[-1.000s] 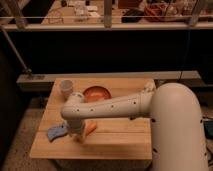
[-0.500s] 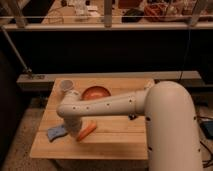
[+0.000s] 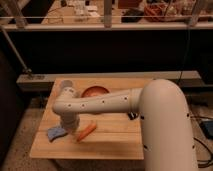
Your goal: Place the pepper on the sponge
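Pepper [image 3: 86, 131] lies slanted on the wooden counter [image 3: 112, 144], its far end pointing toward 2 o'clock. In the camera view the white arm [image 3: 105, 102] reaches from the big shoulder at 3 o'clock across the counter toward 9 o'clock, then bends down at a round joint. The gripper [image 3: 70, 130] is low over the counter. The pepper is just beside it at 3 o'clock and the light-blue sponge [image 3: 56, 133] just beside it at 9 o'clock. The gripper is not grasping the pepper; whether it is closed or open, I cannot tell. Pepper and sponge are apart.
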`<act>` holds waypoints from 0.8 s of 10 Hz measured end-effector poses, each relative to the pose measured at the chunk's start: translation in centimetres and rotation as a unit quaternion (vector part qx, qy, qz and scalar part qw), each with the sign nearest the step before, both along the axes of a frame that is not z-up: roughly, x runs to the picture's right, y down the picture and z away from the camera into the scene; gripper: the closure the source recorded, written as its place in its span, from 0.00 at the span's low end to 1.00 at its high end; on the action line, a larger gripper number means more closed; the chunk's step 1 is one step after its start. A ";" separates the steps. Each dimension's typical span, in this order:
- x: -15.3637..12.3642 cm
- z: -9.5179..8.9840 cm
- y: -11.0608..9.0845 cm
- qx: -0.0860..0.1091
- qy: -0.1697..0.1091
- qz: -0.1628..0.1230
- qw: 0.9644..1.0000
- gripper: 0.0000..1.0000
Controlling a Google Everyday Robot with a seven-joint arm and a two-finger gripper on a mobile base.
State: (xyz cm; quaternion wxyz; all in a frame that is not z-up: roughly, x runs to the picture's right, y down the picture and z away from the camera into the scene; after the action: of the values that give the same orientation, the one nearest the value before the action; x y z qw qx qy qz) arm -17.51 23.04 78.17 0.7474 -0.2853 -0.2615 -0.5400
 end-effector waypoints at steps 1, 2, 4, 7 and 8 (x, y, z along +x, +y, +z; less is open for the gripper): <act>0.3 0.0 -0.1 -0.001 0.002 0.002 1.000 0.91; 0.5 -0.1 -0.2 -0.002 0.004 0.003 1.000 0.81; 0.4 -0.2 -0.4 -0.003 0.006 0.003 1.000 0.60; 1.0 0.0 -0.2 -0.007 0.011 0.005 1.000 0.40; 1.0 0.0 -0.2 -0.008 0.012 0.008 1.000 0.40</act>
State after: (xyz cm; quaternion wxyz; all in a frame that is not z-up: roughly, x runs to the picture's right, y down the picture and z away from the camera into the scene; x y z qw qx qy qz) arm -16.52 22.81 78.14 0.7525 -0.2955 -0.2587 -0.5286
